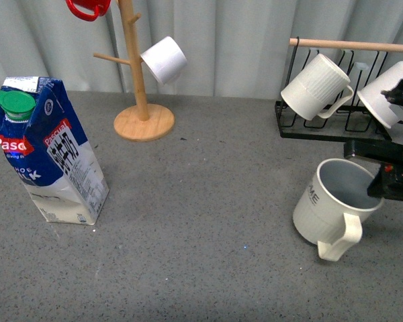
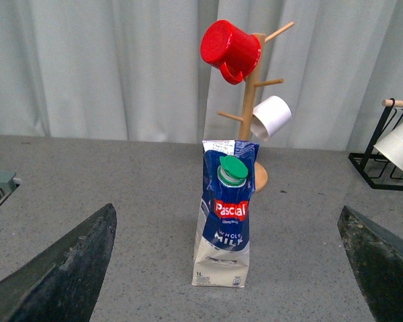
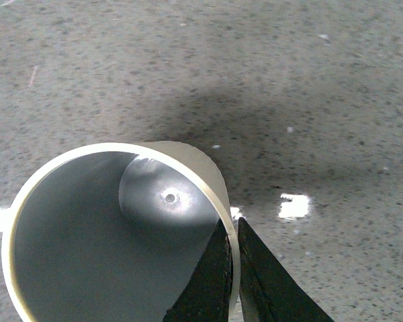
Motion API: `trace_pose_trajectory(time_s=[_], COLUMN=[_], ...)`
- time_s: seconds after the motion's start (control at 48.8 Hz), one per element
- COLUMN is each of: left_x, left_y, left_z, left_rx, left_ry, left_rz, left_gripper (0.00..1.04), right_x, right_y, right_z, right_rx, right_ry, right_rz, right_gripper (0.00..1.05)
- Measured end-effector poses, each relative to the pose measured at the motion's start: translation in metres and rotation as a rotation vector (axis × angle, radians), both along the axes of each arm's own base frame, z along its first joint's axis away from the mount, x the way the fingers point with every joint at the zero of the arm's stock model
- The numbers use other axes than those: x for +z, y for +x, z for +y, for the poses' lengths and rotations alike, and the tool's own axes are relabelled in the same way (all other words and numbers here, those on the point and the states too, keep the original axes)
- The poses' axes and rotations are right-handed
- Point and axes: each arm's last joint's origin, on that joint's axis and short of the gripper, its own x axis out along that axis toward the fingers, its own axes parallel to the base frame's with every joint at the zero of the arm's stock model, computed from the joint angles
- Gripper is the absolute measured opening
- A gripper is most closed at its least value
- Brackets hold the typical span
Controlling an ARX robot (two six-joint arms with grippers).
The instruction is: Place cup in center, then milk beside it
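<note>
So, nothing is in its place yet. The right gripper [image 3: 234, 255] is clamped on the rim of the cup [image 1: 326, 204], which hangs tipped at the right side of the table [image 1: 208, 235], not in the middle. The milk [image 1: 50, 157] stands well apart at the left side. The left gripper [image 2: 226, 215] is spread wide, holding nothing, facing the milk. Both steps are left to do
</note>
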Motion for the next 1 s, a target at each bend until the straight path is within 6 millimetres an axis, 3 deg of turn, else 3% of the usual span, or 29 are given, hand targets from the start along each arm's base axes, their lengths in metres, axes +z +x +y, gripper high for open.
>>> trace_pose_trajectory(time_s=[0.246,0.471,0.778,1.003], left_x=[0.000,0.000,0.000,0.000], left_y=[0.000,0.000,0.000,0.000], left_z=[0.000,0.000,0.000,0.000], left_rx=[0.000,0.000,0.000,0.000], left_ry=[0.000,0.000,0.000,0.000], left_rz=[0.000,0.000,0.000,0.000], left_gripper=[0.98,0.98,0.98,0.98], right_x=[0.026,0.018,0.003,-0.002], right_y=[0.014,0.024,0.033,0.034], right_z=[0.051,0.087,0.117,0.122], right_rx=[0.116,0.181,0.197,0.201], right_ry=[0.010,0.013,-0.003,-0.012], right_rz=[-0.043,-0.024,0.008,0.017], right_gripper=[0.01,0.01,0.01,0.01])
